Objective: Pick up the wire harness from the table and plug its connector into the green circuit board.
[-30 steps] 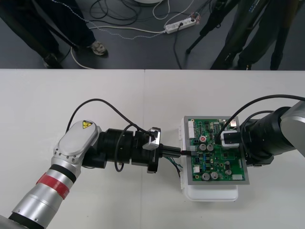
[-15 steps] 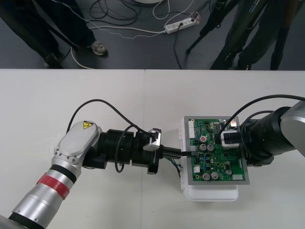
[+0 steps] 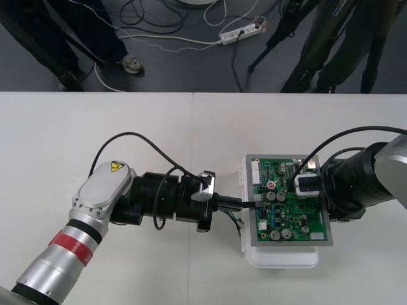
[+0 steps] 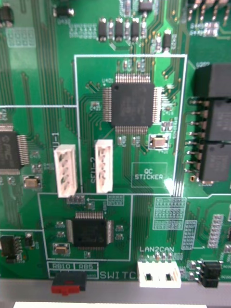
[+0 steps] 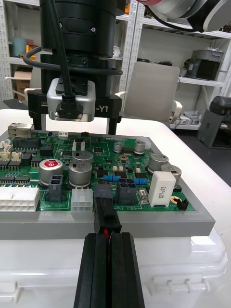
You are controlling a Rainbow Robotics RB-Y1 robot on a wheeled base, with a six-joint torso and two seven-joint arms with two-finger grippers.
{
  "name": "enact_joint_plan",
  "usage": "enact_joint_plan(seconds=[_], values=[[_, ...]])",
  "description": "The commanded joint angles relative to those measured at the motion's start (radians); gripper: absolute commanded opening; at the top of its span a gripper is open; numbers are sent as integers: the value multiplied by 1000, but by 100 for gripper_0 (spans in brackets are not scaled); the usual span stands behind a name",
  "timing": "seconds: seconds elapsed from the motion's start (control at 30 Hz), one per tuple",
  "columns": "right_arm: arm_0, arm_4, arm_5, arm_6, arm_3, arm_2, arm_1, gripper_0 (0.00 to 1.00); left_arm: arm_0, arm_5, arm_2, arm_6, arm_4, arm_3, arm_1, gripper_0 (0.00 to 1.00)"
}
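While your left arm lies stretched low across the plain light table [image 3: 127,133], with its red-ringed silver link toward the near left corner and its black wrist aimed level at the board, the left gripper [image 3: 239,203] meets the left edge of the flat green circuit board [image 3: 289,213]. In the left wrist view you can see its two black fingers [image 5: 122,269] pressed together, pinching the small black plug [image 5: 107,219] of the thin-wired wire harness [image 3: 234,220]. A streak of red wire shows just behind the plug. The plug's tip stands against a black connector at the board's grey-framed edge; you cannot tell whether it is seated. The harness's green and black wires loop loosely under the gripper, between it and the white plastic base [image 3: 283,257] that carries the board.

Your right arm comes in from the right, dark wrist bent down over the board's right half. The right gripper [image 5: 79,129] stands upright at the right side of the board with its fingers spread and nothing between them. Its own camera looks straight down on chips and white headers.

The table is pale and bare around the board. Beyond its far edge runs the strip of dark floor [image 3: 191,63], strewn with cables and a white power strip [image 3: 240,33].
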Motion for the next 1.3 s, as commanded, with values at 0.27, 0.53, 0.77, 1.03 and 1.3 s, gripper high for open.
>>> enact_joint_plan(seconds=[0.27,0.53,0.77,1.03,1.3], values=[[-5,-13,-4,-46,-33,8,1,100,-41,18,-53,5,-4,-18,-51,0],[-5,-12,-4,-48,-33,8,3,100,-44,21,-53,4,-20,-16,-60,0],[-5,-12,-4,-48,-33,8,3,100,-47,25,-50,4,-21,-18,-69,0],[-5,-13,-4,-49,-33,8,3,100,-59,28,-44,7,-20,-18,-85,0],[-5,-12,-4,-49,-33,6,3,100,-71,35,-38,10,-20,-18,-91,0]])
